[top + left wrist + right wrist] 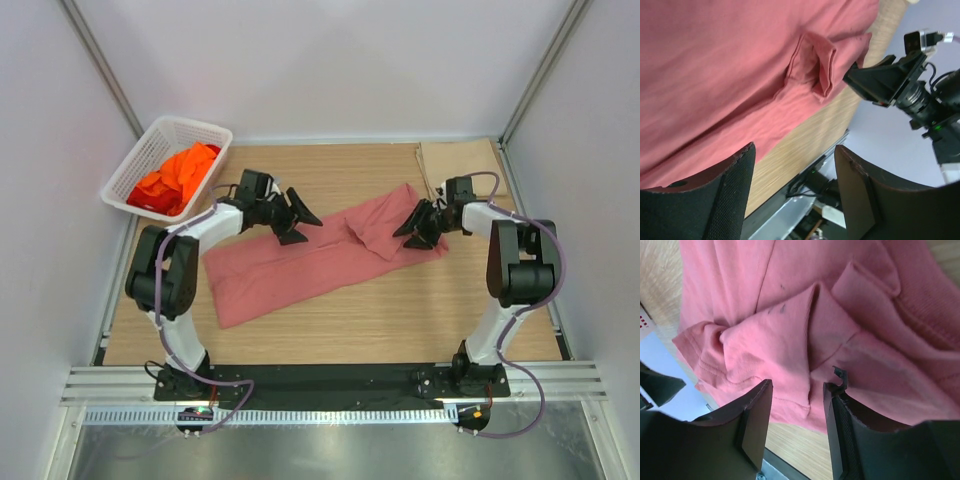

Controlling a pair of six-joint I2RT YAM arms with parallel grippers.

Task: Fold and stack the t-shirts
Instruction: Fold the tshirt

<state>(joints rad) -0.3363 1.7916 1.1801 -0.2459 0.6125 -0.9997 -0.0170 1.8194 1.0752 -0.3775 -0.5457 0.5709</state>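
Salmon-pink t-shirt [300, 265] mid-fold — left end effector [303, 228] and right end effector [405, 238] spread, empty. Next: pinch sleeve [375, 232], fold inward.

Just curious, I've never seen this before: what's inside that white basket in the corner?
Crumpled bright orange clothing fills the white basket, with a bit of red cloth at its near end. Whatever lies beneath them is covered.

Pink t-shirt [300, 265] on wooden table [400, 310]
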